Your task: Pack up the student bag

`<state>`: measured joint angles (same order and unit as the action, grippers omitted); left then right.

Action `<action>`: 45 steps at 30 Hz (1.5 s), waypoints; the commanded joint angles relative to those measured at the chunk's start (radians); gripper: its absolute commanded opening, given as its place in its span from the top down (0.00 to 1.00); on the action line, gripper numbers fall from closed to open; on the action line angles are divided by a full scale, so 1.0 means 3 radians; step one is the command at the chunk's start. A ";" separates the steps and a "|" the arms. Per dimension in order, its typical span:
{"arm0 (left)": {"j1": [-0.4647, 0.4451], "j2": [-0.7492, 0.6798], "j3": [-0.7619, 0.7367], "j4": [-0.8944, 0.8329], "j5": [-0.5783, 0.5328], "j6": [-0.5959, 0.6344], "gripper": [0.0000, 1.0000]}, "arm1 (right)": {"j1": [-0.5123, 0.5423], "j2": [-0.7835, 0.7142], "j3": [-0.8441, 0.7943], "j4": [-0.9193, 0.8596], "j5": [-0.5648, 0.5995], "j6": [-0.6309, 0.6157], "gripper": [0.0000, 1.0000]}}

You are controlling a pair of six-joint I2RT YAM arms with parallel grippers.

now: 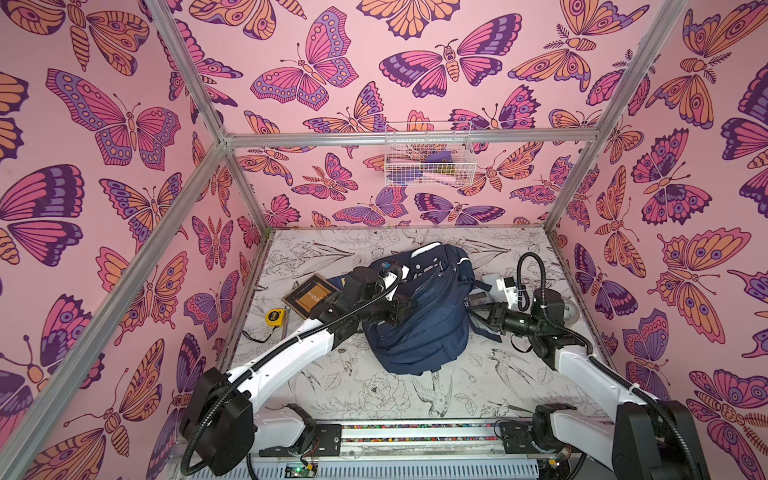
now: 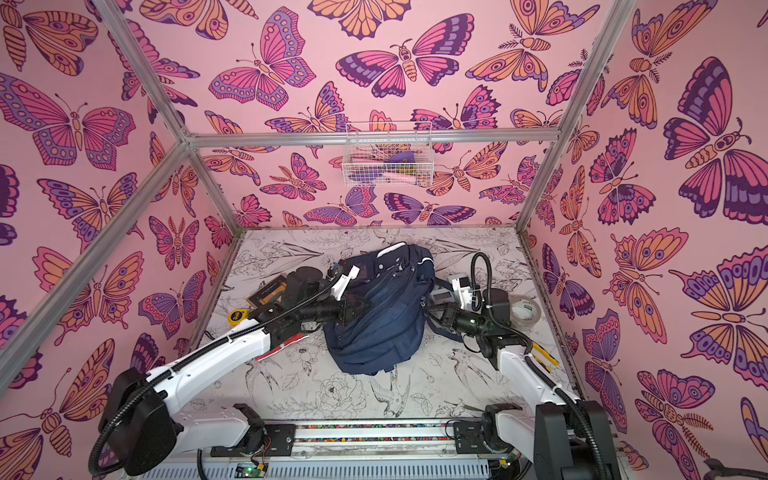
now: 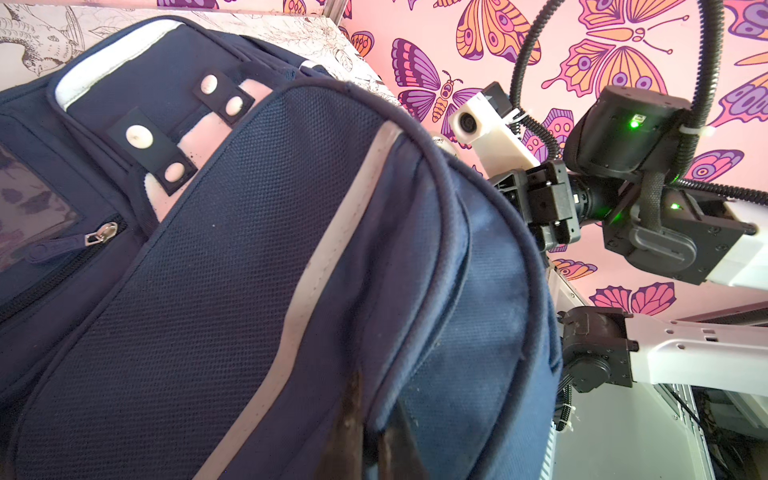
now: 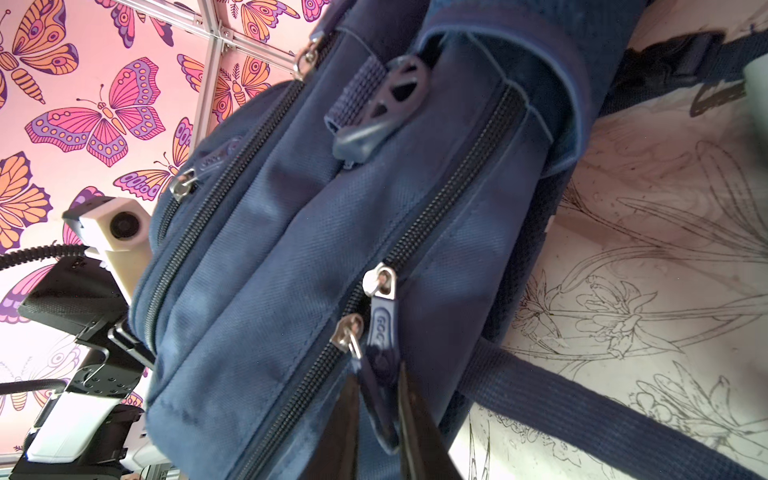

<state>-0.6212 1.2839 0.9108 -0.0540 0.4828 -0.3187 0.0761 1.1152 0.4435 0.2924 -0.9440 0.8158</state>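
The student bag (image 1: 424, 328) (image 2: 382, 332), a big navy-blue backpack with white stripes, lies in the middle of the table in both top views. My left gripper (image 1: 413, 306) (image 3: 374, 419) is at the bag's left side, shut on a raised fold of its navy fabric beside a pale stripe (image 3: 332, 257). My right gripper (image 1: 473, 311) (image 4: 376, 386) is at the bag's right side. Its two fingers stand closely on either side of a navy zipper pull (image 4: 378, 411) on a closed black zipper (image 4: 436, 216). The bag's other zippers also look closed.
A dark brown-framed book (image 1: 309, 297) and a yellow tape measure (image 1: 276, 316) lie left of the bag. A roll of tape (image 2: 524, 311) and a yellow-handled tool (image 2: 544, 355) lie by the right wall. A white wire basket (image 1: 428, 153) hangs on the back wall.
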 commanded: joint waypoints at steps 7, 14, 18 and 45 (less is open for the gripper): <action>0.0041 -0.0071 -0.0027 0.0245 0.0117 0.0030 1.00 | 0.0120 0.0029 -0.0016 0.0141 0.0025 0.0048 0.92; 0.0038 -0.0071 -0.0017 0.0165 -0.0036 0.0066 1.00 | 0.0120 -0.0317 0.0122 -0.0506 0.0443 -0.0175 1.00; 0.0043 0.0099 0.0079 -0.0001 -0.0237 0.0106 1.00 | 0.0166 -0.0614 0.0419 -0.1532 0.0965 -0.0566 1.00; 0.0025 0.0743 0.0613 0.0132 -0.0087 -0.0496 1.00 | 0.2544 -0.0083 0.1713 -0.3190 0.2609 -0.1100 1.00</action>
<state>-0.6220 1.4971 1.0508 -0.1043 0.4675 -0.3973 0.7830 1.0561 0.9138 -0.6693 -0.1287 0.4992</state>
